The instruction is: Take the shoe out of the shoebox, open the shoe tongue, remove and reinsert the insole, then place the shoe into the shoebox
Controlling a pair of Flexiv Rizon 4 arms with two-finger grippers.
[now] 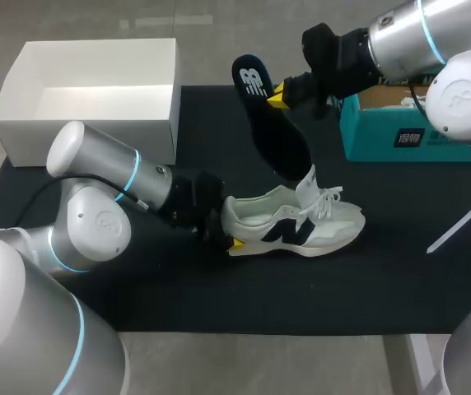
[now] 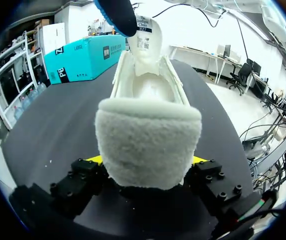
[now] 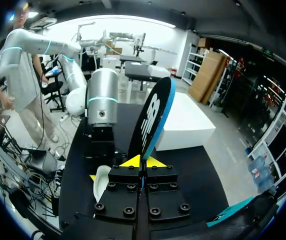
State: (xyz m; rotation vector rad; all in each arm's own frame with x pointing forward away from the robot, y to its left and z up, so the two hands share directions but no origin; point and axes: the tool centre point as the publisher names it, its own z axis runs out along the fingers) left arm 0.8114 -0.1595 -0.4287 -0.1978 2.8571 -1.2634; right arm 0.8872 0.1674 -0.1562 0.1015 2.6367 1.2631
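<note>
Left fingers (image 2: pixel 94 160) were pinching the shoe (image 1: pixel 297 224) by its heel, pinning it to the worktop (image 1: pixel 384 280) so it wouldn't slide, I guess. Right fingers (image 3: pixel 131 161) were squeezed on the insole (image 1: pixel 272 132), whose far end dipped toward the shoe's opening.

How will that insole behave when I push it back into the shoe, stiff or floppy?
Probably bendy: the insole looks thin edge-on in the right wrist view, so its toe may buckle against the shoe. Likely light, since the right gripper holds it up by one edge alone. The shoe should stay put; the left gripper clamps its heel.
</note>
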